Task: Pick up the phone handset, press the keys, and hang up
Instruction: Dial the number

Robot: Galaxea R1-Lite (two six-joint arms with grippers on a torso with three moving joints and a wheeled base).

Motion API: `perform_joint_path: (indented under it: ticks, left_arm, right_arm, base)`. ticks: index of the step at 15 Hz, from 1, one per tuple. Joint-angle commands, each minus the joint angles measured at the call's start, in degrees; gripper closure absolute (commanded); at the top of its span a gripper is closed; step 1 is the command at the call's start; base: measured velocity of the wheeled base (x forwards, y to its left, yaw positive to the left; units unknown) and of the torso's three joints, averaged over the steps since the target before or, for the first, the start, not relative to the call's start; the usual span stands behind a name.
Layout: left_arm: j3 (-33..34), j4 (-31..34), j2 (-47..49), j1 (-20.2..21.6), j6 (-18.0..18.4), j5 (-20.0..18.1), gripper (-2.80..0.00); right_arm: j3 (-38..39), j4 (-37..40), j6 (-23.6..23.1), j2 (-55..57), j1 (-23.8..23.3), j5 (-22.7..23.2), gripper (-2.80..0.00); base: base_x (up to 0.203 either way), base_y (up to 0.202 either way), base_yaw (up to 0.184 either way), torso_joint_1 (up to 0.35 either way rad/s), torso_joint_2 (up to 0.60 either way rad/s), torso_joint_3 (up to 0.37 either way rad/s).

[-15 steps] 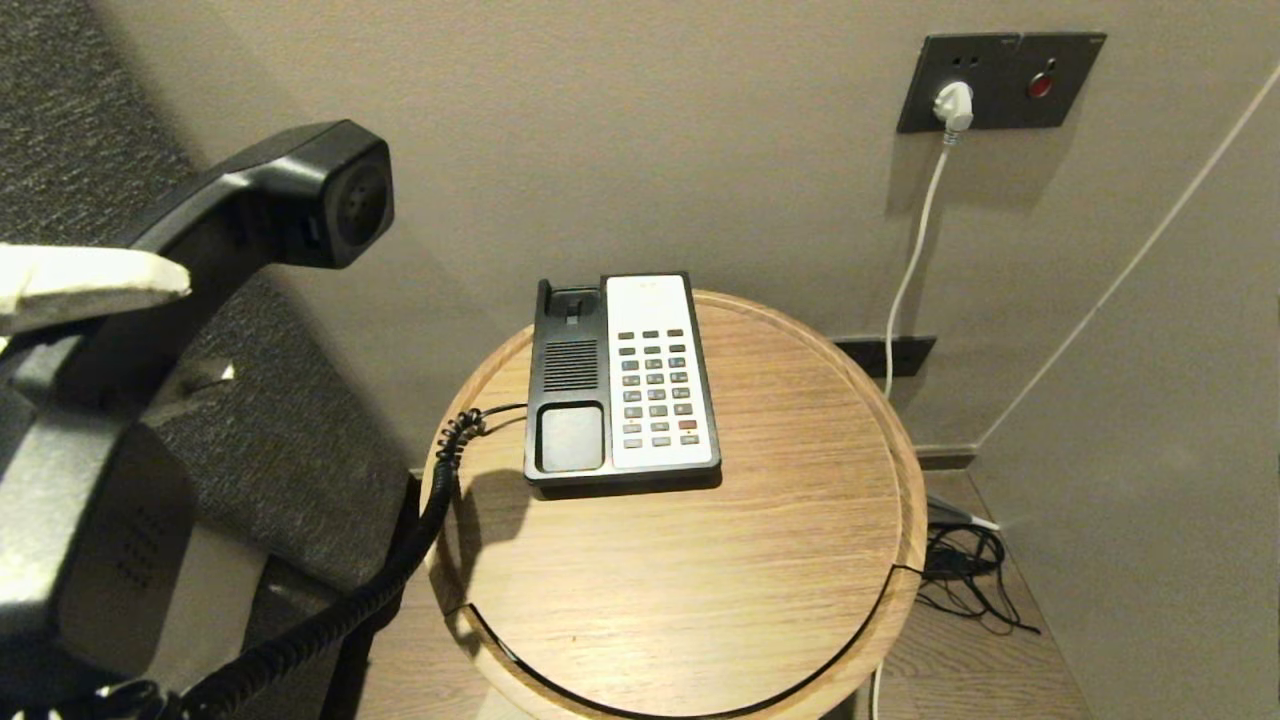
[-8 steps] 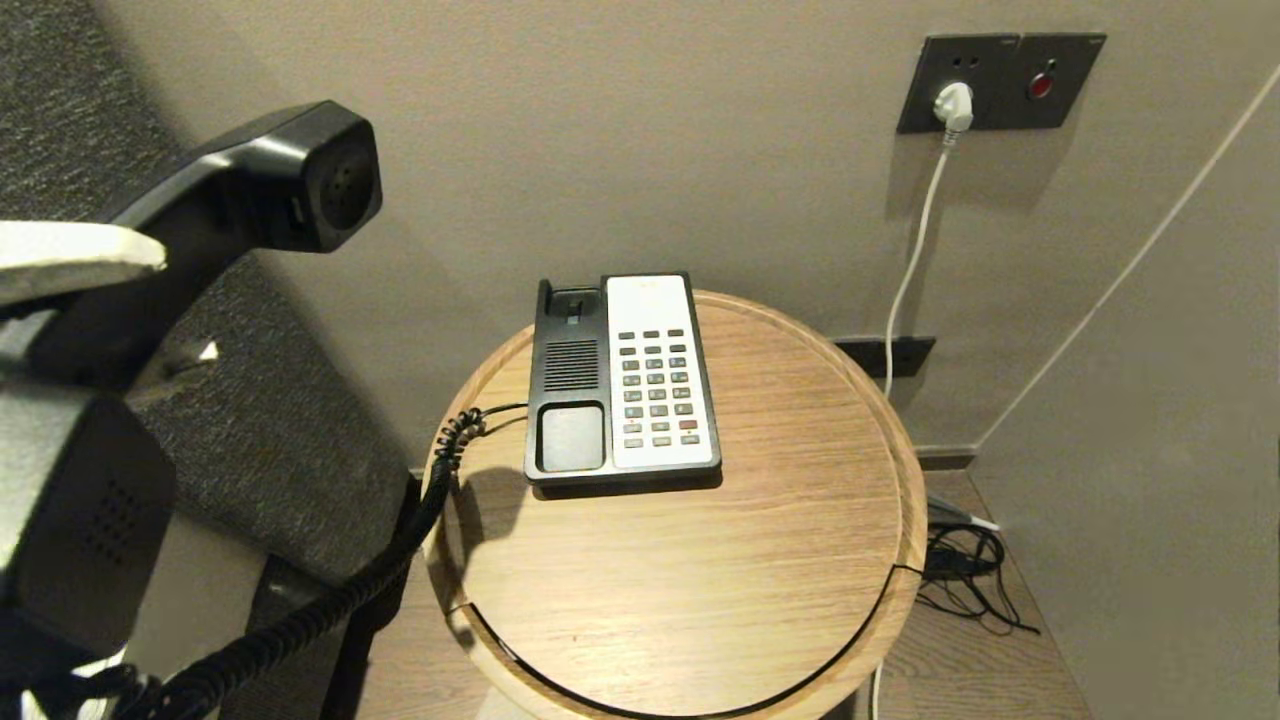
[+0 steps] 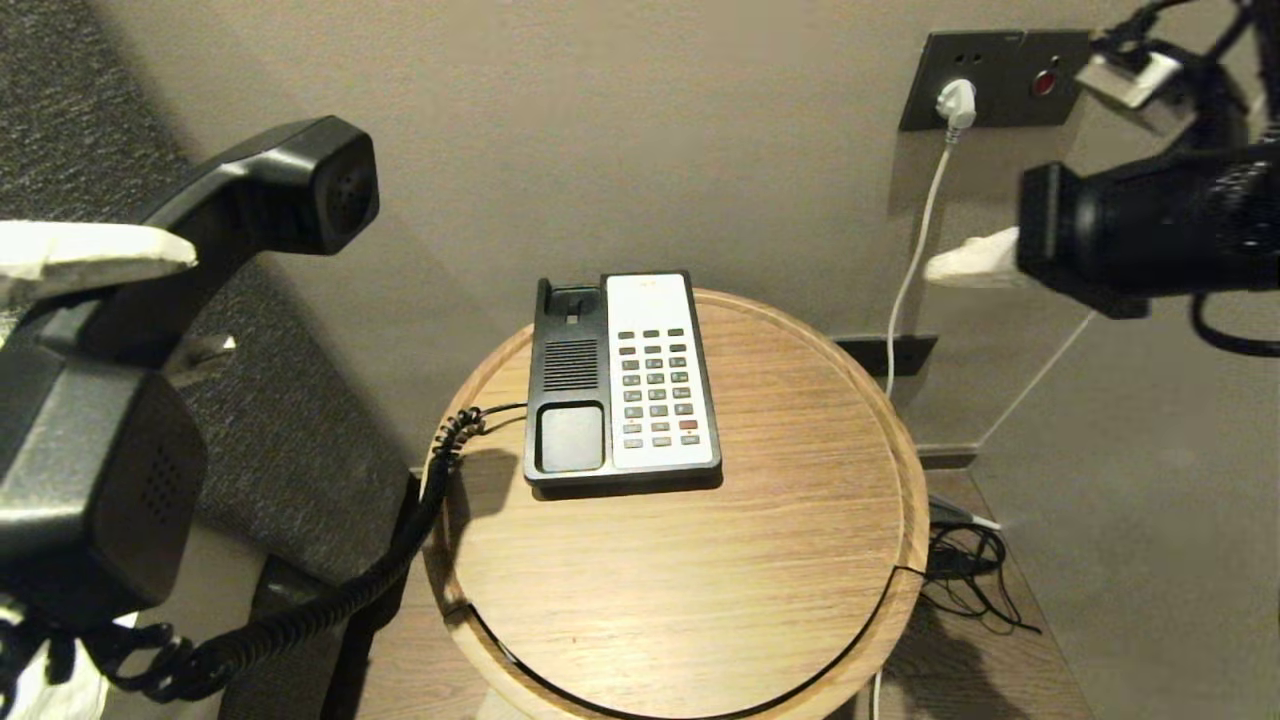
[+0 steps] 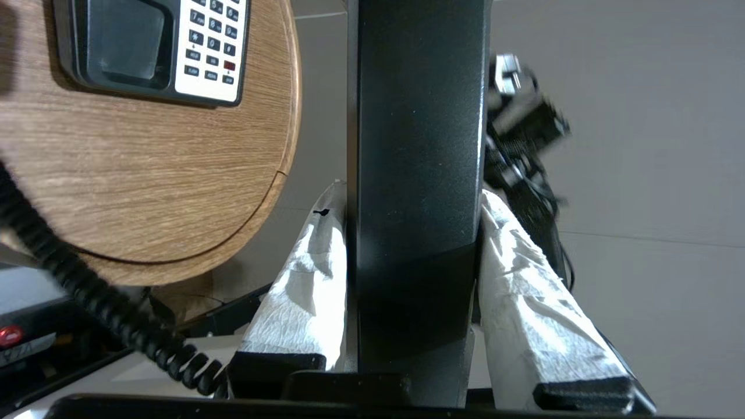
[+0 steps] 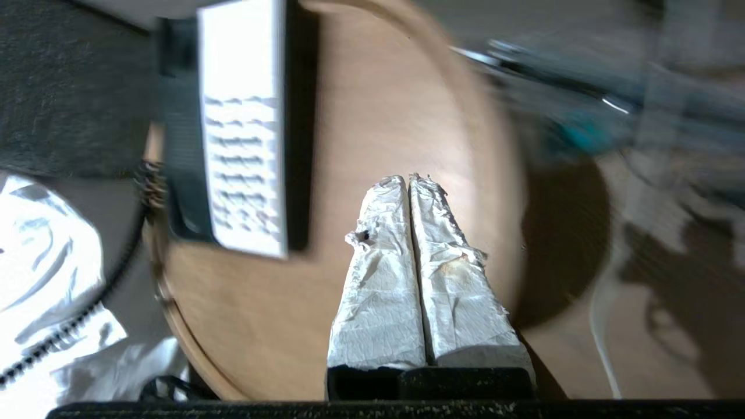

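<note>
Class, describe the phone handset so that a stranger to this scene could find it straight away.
Start at the round wooden table with the phone base on it, then follow the black coiled cord off its left edge. It leads up to the phone handset, held in the air by the left gripper. Unlike the flat keypad base, it is a long, all-black bar with chunky ends.

Hotel-style room; corded desk phone point(image 3: 622, 380) on round wooden side table point(image 3: 700, 570), wall socket panel point(image 3: 1000, 80), upholstered headboard point(image 3: 60, 100)

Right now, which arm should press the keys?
Right. The left tool is shut on the phone handset, held up off the table's left side. The right tool is shut, empty, and is moving in at the table's right side.
</note>
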Motion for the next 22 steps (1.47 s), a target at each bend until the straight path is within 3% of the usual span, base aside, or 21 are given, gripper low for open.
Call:
perform_joint_path:
  ticks: [1,3,4,13,22]
  left_arm:
    - [1.08,-1.68,0.54,0.01,-0.51,-0.33,0.00]
    - [1.89,-2.49,0.56,0.01,-0.51,-0.42,0.00]
    - [1.97,-2.49,0.57,0.01,-0.51,-0.42,0.00]
    - [3.11,-2.88,0.66,0.08,-0.34,-0.42,0.00]
    - [4.78,-5.30,0.83,0.10,-0.16,-0.33,0.00]
  right_arm:
    - [-4.64,-2.34,1.05,9.75,6.98,-2.73,0.00]
    - [-6.31,-4.15,6.76,12.58,10.91,-8.29,0.00]
    - [-7.69,-4.36,7.34,14.11,11.58,-9.11,0.00]
    - [-8.72,-4.42,11.00,18.98,19.40,-10.81,0.00]
    - [-10.68,-5.40,10.48,23.55,18.67,-12.86,0.00]
  base:
    - [0.000,0.000,0.000,0.000,0.00,0.000]
    - [0.000,0.000,0.000,0.000,0.00,0.000]
    - [0.000,0.000,0.000,0.000,0.00,0.000]
    - [0.000,0.000,0.000,0.000,0.00,0.000]
    - [0.000,0.000,0.000,0.000,0.00,0.000]
